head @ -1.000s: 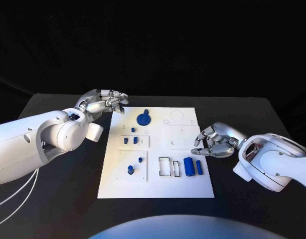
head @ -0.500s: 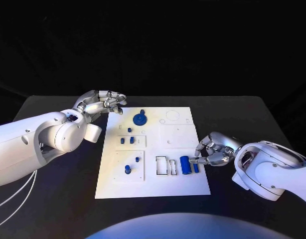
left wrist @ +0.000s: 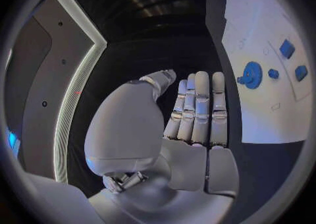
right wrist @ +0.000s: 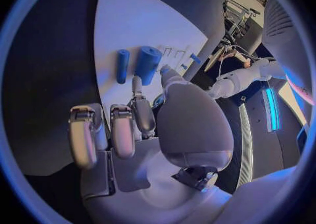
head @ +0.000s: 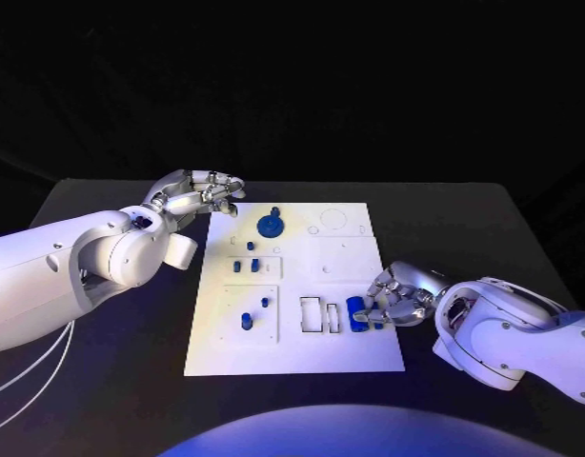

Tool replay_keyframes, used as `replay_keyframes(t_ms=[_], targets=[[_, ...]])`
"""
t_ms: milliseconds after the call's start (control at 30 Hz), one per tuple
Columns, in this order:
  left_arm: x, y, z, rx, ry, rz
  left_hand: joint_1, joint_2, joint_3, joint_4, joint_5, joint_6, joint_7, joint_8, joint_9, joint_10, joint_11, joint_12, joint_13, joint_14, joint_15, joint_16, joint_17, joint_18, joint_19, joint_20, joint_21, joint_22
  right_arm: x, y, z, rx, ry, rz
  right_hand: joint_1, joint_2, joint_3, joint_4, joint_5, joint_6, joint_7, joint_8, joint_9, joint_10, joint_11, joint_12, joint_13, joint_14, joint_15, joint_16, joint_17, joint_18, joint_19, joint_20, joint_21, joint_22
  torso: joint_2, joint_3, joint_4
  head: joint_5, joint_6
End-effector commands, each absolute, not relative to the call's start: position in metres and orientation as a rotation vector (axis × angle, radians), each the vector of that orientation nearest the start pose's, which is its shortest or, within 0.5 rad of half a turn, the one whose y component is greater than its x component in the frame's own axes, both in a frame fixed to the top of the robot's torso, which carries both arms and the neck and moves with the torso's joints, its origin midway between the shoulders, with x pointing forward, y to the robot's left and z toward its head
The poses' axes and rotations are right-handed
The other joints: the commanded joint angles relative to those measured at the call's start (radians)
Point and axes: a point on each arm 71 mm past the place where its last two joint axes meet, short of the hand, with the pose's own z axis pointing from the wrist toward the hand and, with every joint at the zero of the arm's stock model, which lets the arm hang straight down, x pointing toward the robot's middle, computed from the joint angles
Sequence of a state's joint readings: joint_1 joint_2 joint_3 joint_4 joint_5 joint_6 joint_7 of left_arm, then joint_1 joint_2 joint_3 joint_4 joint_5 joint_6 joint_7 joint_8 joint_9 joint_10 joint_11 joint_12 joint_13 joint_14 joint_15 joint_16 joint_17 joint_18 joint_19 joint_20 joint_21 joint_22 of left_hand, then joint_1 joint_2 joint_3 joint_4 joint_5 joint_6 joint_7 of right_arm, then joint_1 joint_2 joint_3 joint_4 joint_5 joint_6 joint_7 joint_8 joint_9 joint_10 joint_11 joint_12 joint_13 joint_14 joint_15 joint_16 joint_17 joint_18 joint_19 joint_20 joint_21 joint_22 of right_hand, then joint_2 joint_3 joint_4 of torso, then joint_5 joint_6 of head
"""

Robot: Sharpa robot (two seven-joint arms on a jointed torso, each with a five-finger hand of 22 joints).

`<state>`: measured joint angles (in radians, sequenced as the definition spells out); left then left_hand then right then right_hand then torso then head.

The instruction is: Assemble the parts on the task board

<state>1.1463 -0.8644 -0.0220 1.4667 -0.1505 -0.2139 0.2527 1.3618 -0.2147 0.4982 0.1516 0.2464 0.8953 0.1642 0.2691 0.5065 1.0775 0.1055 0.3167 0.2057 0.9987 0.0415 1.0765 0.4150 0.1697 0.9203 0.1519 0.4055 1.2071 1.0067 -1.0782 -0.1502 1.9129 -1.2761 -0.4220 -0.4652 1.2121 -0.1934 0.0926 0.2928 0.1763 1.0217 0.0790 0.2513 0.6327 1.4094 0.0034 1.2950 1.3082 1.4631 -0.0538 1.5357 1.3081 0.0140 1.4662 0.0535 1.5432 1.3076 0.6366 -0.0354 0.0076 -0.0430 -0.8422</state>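
The white task board [head: 297, 357] lies in the middle of the table. On it sit a round blue part with a knob [head: 272, 226] at the far end, small blue pieces [head: 246, 267] mid-left, and two more [head: 248, 322] lower left. Two blue cylinders, one thick [head: 357, 314] [right wrist: 147, 63] and one thin [head: 373, 315] [right wrist: 122, 66], lie near the right edge. My right hand [head: 400, 295] [right wrist: 131, 124] hovers beside them, its fingertips close to the thick one and nothing in its grasp. My left hand [head: 199, 193] [left wrist: 194, 113] hangs off the board's far left corner, fingers loosely curled and empty.
Two empty rectangular slots [head: 320, 315] lie just left of the cylinders. Round recesses [head: 332, 222] mark the board's far right part. Black table [head: 485, 228] surrounds the board on all sides. The left wrist view shows the board [left wrist: 263, 97] with the round blue part [left wrist: 252, 72].
My right hand has come nearer along the board's right edge, down to the two blue cylinders. The left hand has stayed where it was.
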Motion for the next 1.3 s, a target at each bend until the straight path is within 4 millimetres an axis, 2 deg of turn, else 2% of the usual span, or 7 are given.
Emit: replay_keyframes(t_ms=[33, 167, 700, 1033, 1300], targets=[[0.488, 0.228, -0.208, -1.059, 1.616, -1.462, -0.009, 0.001, -0.002, -0.006, -0.004, -0.006, -0.002, 0.006, 0.001, -0.005, 0.000, 0.004, 0.002, -0.001, 0.004, -0.003, 0.002, 0.010, 0.001, 0.004, -0.005, -0.001, 0.350, -0.220, -0.275, 0.269, 2.077, 0.513, -0.003, 0.000, -0.007, 0.000, 0.005, 0.005, -0.003, 0.003, 0.001, 0.006, -0.001, 0.005, 0.016, 0.093, -0.007, 0.005, 0.193, -0.008, 0.095, -0.005, 0.002, 0.256, 0.000, 0.0000, 0.0003, 0.002, -0.001], [0.488, 0.228, -0.208, -1.060, 1.617, -1.460, -0.009, 0.001, -0.002, -0.006, -0.004, -0.006, -0.002, 0.006, 0.001, -0.005, 0.000, 0.004, 0.002, -0.001, 0.004, -0.003, 0.002, 0.010, 0.001, 0.004, -0.005, -0.001, 0.352, -0.217, -0.278, 0.270, 2.077, 0.503, -0.006, 0.003, -0.011, 0.000, 0.003, 0.004, -0.003, 0.003, 0.003, 0.004, -0.001, 0.005, 0.017, 0.094, -0.007, 0.006, 0.196, -0.009, 0.095, -0.004, 0.003, 0.256, 0.000, 0.0000, 0.0008, 0.009, -0.002], [0.488, 0.229, -0.208, -1.059, 1.620, -1.459, -0.010, 0.001, -0.002, -0.006, -0.004, -0.007, -0.002, 0.007, 0.002, -0.006, 0.000, 0.005, 0.002, -0.001, 0.004, -0.004, 0.002, 0.010, 0.001, 0.004, -0.006, -0.001, 0.354, -0.208, -0.290, 0.259, 2.106, 0.474, -0.005, 0.014, -0.013, -0.001, 0.002, 0.008, -0.004, 0.005, 0.009, 0.006, -0.002, 0.012, 0.024, 0.094, -0.007, 0.008, 0.198, -0.008, 0.094, -0.004, 0.002, 0.256, 0.000, -0.0017, 0.0007, 0.010, -0.005], [0.488, 0.229, -0.208, -1.059, 1.620, -1.458, -0.011, 0.001, -0.003, -0.005, -0.004, -0.009, -0.002, 0.007, 0.002, -0.007, 0.000, 0.005, 0.003, -0.001, 0.005, -0.004, 0.002, 0.010, 0.001, 0.004, -0.007, -0.002, 0.352, -0.204, -0.291, 0.288, 2.099, 0.495, 0.031, 0.033, 0.012, -0.002, 0.065, 0.020, -0.009, 0.005, 0.018, 0.021, -0.006, 0.042, 0.053, 0.100, -0.010, 0.021, 0.228, -0.010, 0.098, -0.006, 0.011, 0.258, -0.001, -0.0022, -0.0003, 0.012, -0.002], [0.488, 0.229, -0.208, -1.060, 1.621, -1.458, -0.011, 0.001, -0.003, -0.005, -0.004, -0.009, -0.002, 0.008, 0.002, -0.007, 0.000, 0.006, 0.003, -0.001, 0.005, -0.004, 0.002, 0.010, 0.001, 0.004, -0.007, -0.002, 0.350, -0.205, -0.283, 0.338, 2.054, 0.529, 0.056, 0.048, 0.068, -0.005, 0.132, 0.058, -0.026, 0.009, 0.021, 0.047, -0.022, 0.078, 0.087, 0.101, -0.022, 0.024, 0.235, -0.014, 0.105, -0.016, 0.028, 0.263, -0.002, -0.0025, -0.0010, 0.010, 0.002]])
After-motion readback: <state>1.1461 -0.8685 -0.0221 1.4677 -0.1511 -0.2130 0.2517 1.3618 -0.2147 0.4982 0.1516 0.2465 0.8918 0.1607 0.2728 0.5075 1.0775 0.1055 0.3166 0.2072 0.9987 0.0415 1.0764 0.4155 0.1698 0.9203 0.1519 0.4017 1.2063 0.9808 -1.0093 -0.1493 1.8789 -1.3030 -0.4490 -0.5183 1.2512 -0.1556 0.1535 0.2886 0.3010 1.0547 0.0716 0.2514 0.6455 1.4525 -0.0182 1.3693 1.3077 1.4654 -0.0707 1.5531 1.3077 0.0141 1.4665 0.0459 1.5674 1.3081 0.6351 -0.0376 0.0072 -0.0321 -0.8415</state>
